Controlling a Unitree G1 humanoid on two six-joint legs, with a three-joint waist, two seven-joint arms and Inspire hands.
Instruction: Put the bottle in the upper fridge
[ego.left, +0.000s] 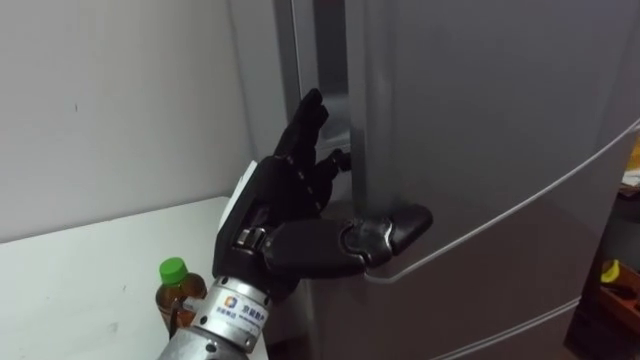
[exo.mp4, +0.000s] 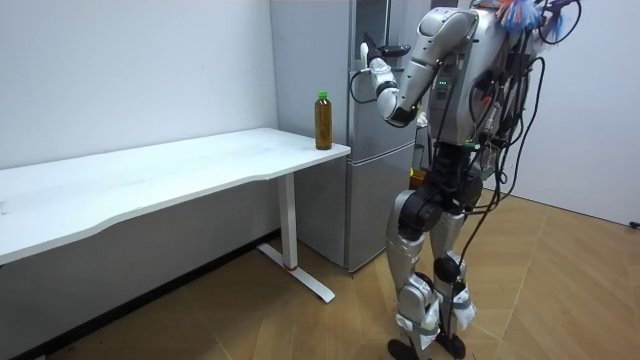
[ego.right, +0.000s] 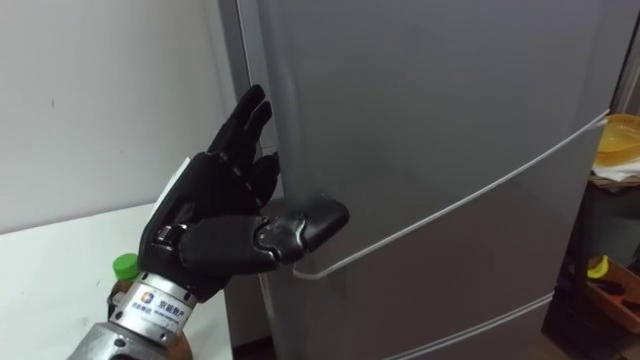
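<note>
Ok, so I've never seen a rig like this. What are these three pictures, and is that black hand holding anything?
It's a humanoid robot standing at a grey fridge. Two pictures come from cameras in its head; the third comes from a camera across the room. Its left hand is raised to the left edge of the upper door, thumb against the door front, and holds nothing. The bottle, brown with a green cap, stands on the corner of the white table beside the fridge.

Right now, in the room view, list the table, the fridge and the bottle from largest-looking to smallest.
Largest: the table and the fridge, too close to rank: the table runs nearer the camera, the robot hides part of the fridge.
Smallest: the bottle.
</note>
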